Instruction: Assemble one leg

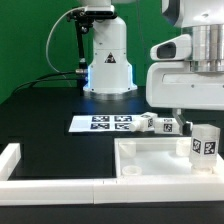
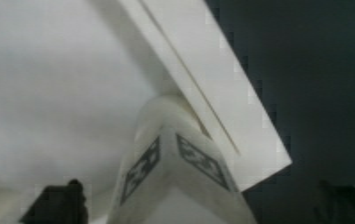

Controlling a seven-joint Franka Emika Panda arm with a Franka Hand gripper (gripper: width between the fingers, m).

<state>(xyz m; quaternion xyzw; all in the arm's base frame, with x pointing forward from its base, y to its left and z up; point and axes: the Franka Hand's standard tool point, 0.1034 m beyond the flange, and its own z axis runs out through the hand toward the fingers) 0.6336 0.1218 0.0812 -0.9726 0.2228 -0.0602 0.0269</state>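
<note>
Pincer jaws stood apart around the leg, seemingly clear of it, which stood upright at the large white recessed part's exterior-view right end, loose legs and the marker board lying behind.

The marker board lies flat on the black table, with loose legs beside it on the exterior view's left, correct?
No: the exterior view shows the loose legs beside the marker board on that view's right, not left. The board does lie flat on the black table.
</note>
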